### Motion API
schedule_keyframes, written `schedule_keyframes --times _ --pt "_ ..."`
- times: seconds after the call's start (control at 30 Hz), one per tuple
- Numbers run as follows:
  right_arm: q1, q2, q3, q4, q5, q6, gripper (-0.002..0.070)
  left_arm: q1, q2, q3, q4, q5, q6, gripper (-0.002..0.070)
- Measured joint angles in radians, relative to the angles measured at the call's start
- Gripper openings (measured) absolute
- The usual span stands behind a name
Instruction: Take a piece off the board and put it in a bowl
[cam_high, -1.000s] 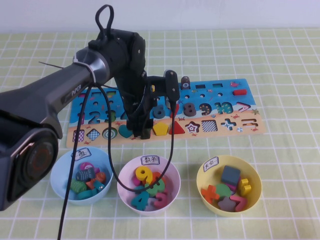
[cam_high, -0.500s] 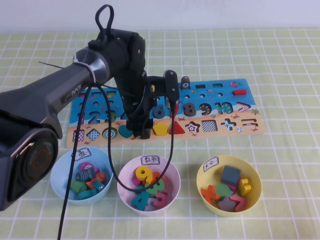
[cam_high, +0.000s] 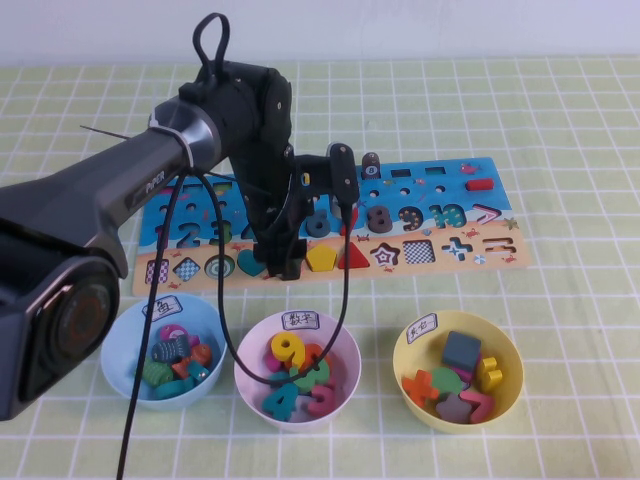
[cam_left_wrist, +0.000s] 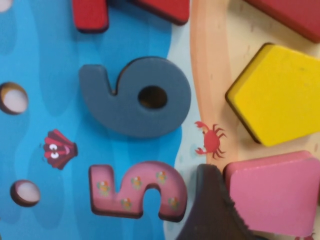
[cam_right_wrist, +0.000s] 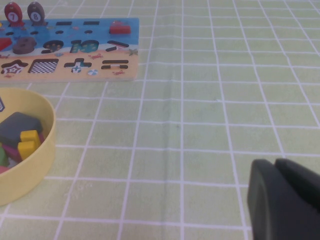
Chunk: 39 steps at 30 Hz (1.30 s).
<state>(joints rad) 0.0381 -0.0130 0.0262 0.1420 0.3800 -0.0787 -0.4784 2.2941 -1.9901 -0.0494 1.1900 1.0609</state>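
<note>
My left gripper (cam_high: 285, 264) is down on the tan strip of the board (cam_high: 500, 258), just left of the yellow pentagon (cam_high: 320, 258). In the high view the arm hides the pink piece. In the left wrist view one dark finger (cam_left_wrist: 210, 210) presses against the side of the pink piece (cam_left_wrist: 275, 195), which lies flat on the board (cam_left_wrist: 50, 75) beside the yellow pentagon (cam_left_wrist: 280, 95); the other finger is out of the picture. The yellow bowl (cam_high: 405, 350) stands at the front right with several pieces in it. My right gripper (cam_right_wrist: 275, 172) is shut and empty, low over the mat right of the bowl (cam_right_wrist: 35, 150).
A light blue bowl (cam_high: 120, 340) and a pink bowl (cam_high: 345, 345), both holding pieces, stand in front of the board. A grey 6 (cam_left_wrist: 135, 97) and a pink 5 (cam_left_wrist: 135, 192) lie next to the left gripper. The left arm's cable hangs over the pink bowl.
The left arm's upper part has shifted very slightly; the gripper stays at the same place on the board. Nothing else has moved.
</note>
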Motion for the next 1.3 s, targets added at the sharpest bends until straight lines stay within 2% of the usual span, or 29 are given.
schedule_keyframes --times 0.23,0.3,0.4,1.3 --pt "0.0 0.0 0.0 0.0 0.0 0.0 -0.0017 0.0 0.0 0.0 0.0 0.003 -0.067 0.0391" --pt "0.0 0.0 0.0 0.0 0.0 0.0 -0.0017 0.0 0.0 0.0 0.0 0.004 -0.074 0.0365" --pt "0.0 0.0 0.0 0.0 0.0 0.0 -0.0017 0.0 0.0 0.0 0.0 0.005 -0.078 0.0286" --pt "0.0 0.0 0.0 0.0 0.0 0.0 -0.0017 0.018 -0.026 0.0 0.031 0.023 -0.081 0.0283"
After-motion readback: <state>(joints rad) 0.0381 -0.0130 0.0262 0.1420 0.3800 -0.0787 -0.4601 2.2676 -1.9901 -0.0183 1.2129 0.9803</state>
